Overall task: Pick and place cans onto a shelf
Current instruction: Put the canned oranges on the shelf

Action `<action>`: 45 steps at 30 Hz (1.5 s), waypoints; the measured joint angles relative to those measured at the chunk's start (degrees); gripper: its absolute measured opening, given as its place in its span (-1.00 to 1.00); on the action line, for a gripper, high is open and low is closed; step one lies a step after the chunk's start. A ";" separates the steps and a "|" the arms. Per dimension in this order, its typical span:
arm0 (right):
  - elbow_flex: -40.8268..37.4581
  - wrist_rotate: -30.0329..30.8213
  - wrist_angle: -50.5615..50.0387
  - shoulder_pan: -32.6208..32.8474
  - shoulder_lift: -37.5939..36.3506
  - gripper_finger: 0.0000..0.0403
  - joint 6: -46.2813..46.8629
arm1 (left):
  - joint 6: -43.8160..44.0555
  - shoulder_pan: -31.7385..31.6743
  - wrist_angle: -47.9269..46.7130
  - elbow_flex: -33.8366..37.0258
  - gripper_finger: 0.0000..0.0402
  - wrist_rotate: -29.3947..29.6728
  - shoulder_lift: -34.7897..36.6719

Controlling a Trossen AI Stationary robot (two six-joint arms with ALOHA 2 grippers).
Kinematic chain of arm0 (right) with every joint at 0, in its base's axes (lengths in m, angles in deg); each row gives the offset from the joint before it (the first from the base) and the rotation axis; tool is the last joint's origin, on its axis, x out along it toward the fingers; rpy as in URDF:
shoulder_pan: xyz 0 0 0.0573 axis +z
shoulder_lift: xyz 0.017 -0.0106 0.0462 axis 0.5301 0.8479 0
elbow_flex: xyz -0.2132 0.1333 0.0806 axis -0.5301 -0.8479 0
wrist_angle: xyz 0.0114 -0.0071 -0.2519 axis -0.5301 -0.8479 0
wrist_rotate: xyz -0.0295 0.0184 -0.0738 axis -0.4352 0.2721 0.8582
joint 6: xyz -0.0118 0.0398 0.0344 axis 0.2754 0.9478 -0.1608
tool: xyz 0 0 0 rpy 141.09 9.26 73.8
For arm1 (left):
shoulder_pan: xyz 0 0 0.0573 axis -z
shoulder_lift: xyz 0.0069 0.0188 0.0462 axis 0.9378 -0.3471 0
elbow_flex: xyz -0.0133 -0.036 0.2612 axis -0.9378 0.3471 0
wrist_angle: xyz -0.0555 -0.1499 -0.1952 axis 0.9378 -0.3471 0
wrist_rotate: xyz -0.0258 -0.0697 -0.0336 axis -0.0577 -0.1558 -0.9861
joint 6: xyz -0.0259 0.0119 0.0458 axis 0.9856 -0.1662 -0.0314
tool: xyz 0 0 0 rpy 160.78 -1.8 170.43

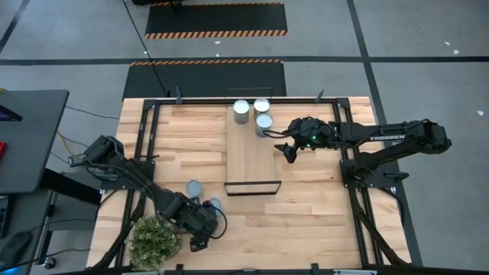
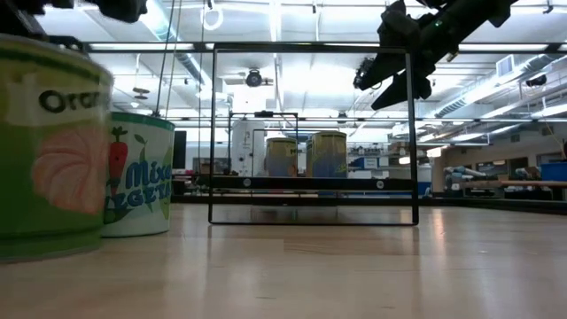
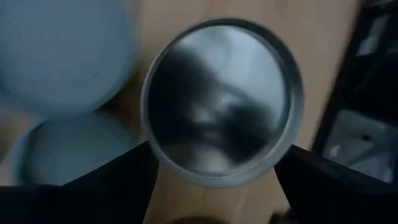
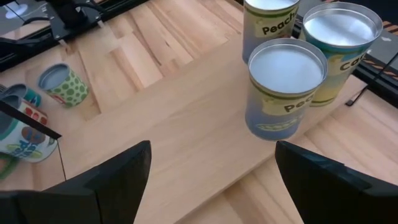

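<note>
On the light-wood shelf point(image 1: 252, 156) three cans stand upright at its far end point(image 1: 241, 109) point(image 1: 262, 105) point(image 1: 264, 122); the right wrist view shows them too point(image 4: 286, 93). More cans stand on the table at the near left point(image 1: 194, 188) point(image 1: 214, 205). My left gripper point(image 1: 203, 229) hangs there, pointing down and open. A silver-topped can point(image 3: 221, 102) sits between its fingers point(image 3: 118, 177), and I cannot see them touch it. My right gripper point(image 1: 289, 150) is open above the shelf's right edge, near the three cans, with nothing in it point(image 4: 211, 180).
A bushy potted plant point(image 1: 155, 241) stands at the near left corner, right beside my left gripper. Two pale-topped cans point(image 3: 62, 50) point(image 3: 68, 149) crowd the silver-topped one. The shelf's black frame point(image 1: 252, 186) point(image 2: 312, 133) closes its near end. Black rails point(image 1: 149, 137) run along the table's sides.
</note>
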 joint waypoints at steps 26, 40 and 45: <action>-0.02 0.43 0.03 0.00 0.00 0.74 0.05 | 4.61 0.90 7.16 -0.01 0.56 5.74 -1.07; -0.02 0.83 0.03 0.00 0.00 0.74 -0.19 | 5.24 0.50 7.65 -0.01 0.56 4.21 -1.03; -0.02 0.83 0.05 0.00 0.00 0.74 -0.19 | 3.68 0.79 7.72 -0.01 0.56 2.15 -1.01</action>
